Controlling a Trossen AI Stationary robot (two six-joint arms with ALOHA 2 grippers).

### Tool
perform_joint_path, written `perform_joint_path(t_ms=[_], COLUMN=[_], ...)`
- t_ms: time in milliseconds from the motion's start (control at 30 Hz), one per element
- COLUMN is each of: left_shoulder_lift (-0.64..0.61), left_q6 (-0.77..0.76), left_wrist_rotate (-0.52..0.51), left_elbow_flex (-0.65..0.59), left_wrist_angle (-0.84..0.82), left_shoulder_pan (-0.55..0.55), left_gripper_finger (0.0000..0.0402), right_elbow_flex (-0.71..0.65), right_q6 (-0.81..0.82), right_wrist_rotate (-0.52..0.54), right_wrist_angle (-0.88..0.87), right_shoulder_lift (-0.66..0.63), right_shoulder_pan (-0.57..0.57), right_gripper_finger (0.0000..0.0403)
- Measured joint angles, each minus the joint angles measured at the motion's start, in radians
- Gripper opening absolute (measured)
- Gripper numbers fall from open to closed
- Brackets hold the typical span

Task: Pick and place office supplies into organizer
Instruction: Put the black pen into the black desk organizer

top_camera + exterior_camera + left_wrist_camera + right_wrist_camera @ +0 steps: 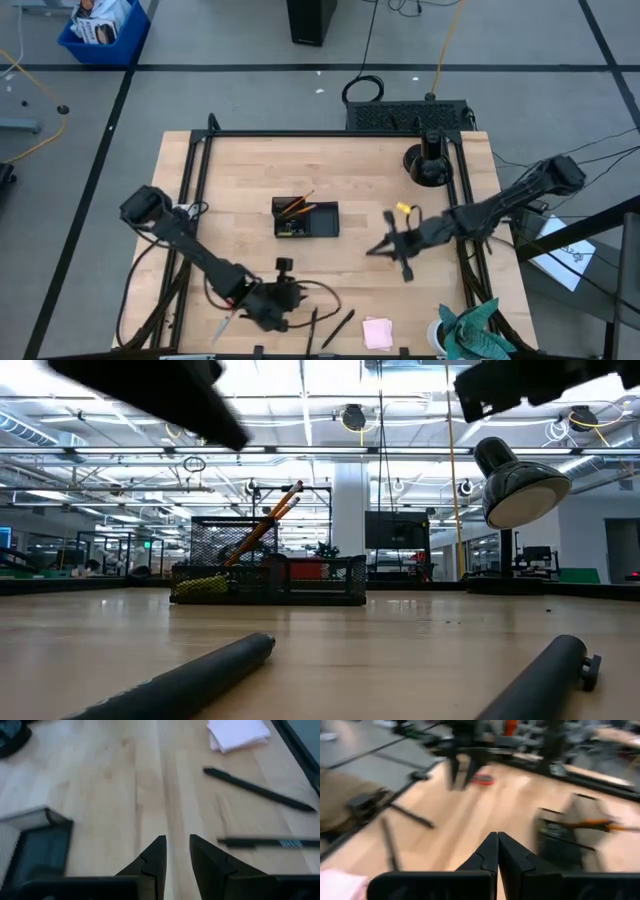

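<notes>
The black organizer [306,218] stands mid-table with orange pencils [297,205] leaning in it. Two black pens [338,328] [257,790] and a pink sticky-note pad [377,332] lie on the table by its near edge. Red-handled scissors [482,780] lie near my left arm. A tiny yellow piece [403,208] is part of my right arm's wrist. My left gripper [177,845] hangs above the table between organizer and pens, open, with nothing between its fingers. My right gripper [497,840] is shut and empty, above the table right of the organizer [575,832].
A round black stand base [428,165] sits at the far right. A teal-leaved plant stands at the near right corner. The small black piece [285,265] near the organizer's near side is part of my left arm's wrist. Bare wood shows between the organizer and the pens.
</notes>
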Motion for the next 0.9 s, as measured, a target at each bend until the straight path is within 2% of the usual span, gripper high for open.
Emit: perform_joint_path(t_ms=[167,400,567,667,767,900], left_shoulder_lift=[-0.001,-0.002,-0.002,-0.002,0.013,0.068], left_q6=[-0.088,-0.138,-0.176,-0.245,-0.32,-0.366], left_wrist_rotate=[-0.007,-0.002,0.0,0.002,0.003,0.019], left_elbow_flex=[-0.1,-0.121,-0.121,-0.121,-0.119,-0.119], left_wrist_angle=[0.125,0.228,0.24,0.239,0.251,0.29], left_shoulder_pan=[-0.045,-0.044,-0.043,-0.05,-0.06,-0.09], left_gripper_finger=[0.009,0.009,0.009,0.009,0.009,0.009], right_elbow_flex=[0.073,0.19,0.31,0.361,0.381,0.387], right_q6=[0.089,0.222,0.232,0.244,0.277,0.309], right_wrist_rotate=[-0.089,-0.089,-0.095,-0.156,-0.201,-0.197], right_wrist_angle=[-0.004,-0.003,-0.003,-0.034,-0.037,-0.023], right_shoulder_lift=[0.193,0.453,0.597,0.664,0.721,0.773], right_shoulder_pan=[0.122,0.24,0.28,0.289,0.289,0.284], right_gripper_finger=[0.0,0.0,0.0,0.0,0.0,0.0])
